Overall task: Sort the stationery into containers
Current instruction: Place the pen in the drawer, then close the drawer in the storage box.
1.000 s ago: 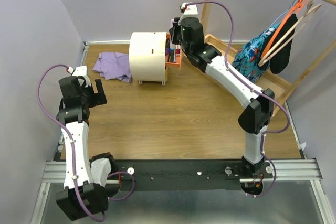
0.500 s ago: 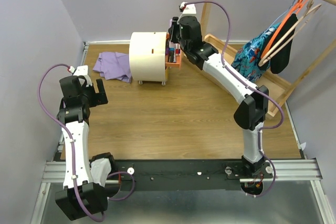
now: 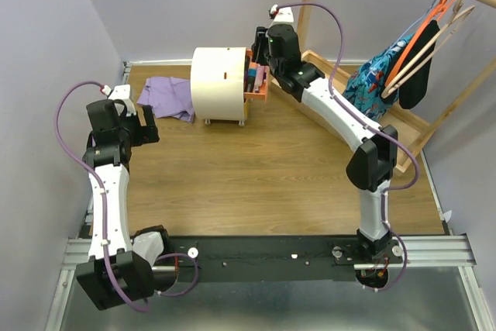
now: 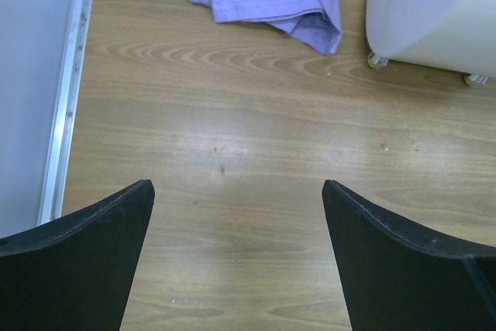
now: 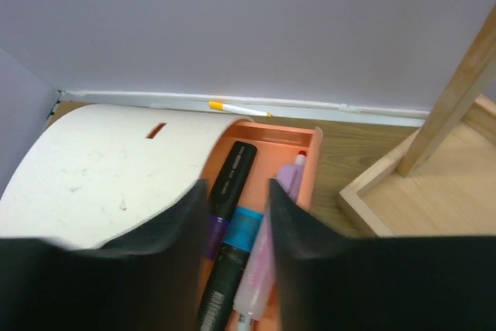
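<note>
**Right arm over open drawer**

Left gripper (image 4: pixel 236 191): jaws wide apart, empty, above wooden worktop (image 4: pixel 256 137). Right gripper (image 5: pixel 234 191): jaws narrowly apart over pulled-out orange drawer (image 5: pixel 308 149) of cream round-topped chest (image 5: pixel 116 168); stubby dark marker (image 5: pixel 236 162) lies inside.

**Left arm tucked back and open-handed; right arm stretched far forward, fingers nearly together.**

The left arm (image 3: pixel 107 191) stands up from its base at the near left, with its wrist tipped forward and down. The left gripper (image 4: pixel 238 187) faces downward, its two dark fingers (image 4: pixel 85 253) spread wide with nothing between them. The right arm (image 3: pixel 341 118) rises from its base, bends at the elbow (image 3: pixel 377 162) and reaches diagonally far and leftward. The right gripper (image 5: pixel 236 191) tilts down, its fingers a narrow gap apart and gripping nothing.
</note>
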You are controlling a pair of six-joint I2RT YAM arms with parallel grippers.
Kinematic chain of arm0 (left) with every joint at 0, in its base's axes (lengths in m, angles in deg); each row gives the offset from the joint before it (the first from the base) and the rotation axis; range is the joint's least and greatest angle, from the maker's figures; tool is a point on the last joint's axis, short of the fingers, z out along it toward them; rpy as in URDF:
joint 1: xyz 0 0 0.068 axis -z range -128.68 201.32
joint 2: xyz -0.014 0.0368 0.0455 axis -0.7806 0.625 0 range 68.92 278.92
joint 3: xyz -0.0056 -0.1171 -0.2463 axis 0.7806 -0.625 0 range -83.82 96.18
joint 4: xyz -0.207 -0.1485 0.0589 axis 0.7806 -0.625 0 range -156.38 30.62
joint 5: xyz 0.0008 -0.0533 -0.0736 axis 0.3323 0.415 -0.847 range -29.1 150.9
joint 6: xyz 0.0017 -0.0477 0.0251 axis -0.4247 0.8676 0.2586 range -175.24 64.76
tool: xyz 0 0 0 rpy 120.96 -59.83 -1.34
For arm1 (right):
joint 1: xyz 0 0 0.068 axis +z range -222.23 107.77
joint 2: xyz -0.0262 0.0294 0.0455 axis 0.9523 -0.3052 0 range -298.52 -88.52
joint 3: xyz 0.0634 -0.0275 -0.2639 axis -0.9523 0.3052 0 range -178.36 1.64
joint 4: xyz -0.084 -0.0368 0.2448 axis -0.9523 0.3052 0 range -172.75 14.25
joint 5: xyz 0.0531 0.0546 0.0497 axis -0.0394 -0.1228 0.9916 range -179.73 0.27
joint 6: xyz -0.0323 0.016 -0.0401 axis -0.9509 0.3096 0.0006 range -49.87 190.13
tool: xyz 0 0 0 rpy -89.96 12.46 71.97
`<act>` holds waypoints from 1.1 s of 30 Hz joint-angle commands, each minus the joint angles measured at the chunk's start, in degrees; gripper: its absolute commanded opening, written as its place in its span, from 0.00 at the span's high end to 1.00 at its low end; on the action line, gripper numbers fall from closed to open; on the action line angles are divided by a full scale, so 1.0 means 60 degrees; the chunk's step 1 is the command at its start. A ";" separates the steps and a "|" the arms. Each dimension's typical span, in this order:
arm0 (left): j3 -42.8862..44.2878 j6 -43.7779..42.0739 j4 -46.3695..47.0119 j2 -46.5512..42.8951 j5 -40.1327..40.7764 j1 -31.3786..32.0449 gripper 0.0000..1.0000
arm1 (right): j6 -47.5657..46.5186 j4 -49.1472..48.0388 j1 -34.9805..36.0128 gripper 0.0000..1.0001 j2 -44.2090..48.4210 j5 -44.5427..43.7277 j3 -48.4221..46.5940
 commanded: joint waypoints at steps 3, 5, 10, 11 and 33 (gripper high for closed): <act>0.0838 -0.0209 0.1065 0.1057 -0.1105 0.0442 0.02 | -0.0168 0.0315 -0.0759 1.00 0.0778 -0.1193 0.0816; 0.1116 -0.0107 0.1286 0.1467 -0.1310 0.0472 0.03 | -0.0167 0.0301 -0.0936 0.99 0.0734 -0.1035 0.0977; 0.1833 -0.0004 0.1975 0.2652 -0.2145 0.0531 0.24 | -0.0211 0.0301 -0.1215 0.99 0.0353 -0.0624 0.1096; 0.1936 -0.0004 0.2063 0.2815 -0.2524 0.0531 0.30 | -0.0211 0.0301 -0.1230 0.99 0.0265 -0.0595 0.1037; 0.3534 -0.0018 0.2781 0.5746 -0.3626 0.1980 1.00 | 0.0579 0.0594 -0.0733 1.00 -0.1536 0.1764 -0.0383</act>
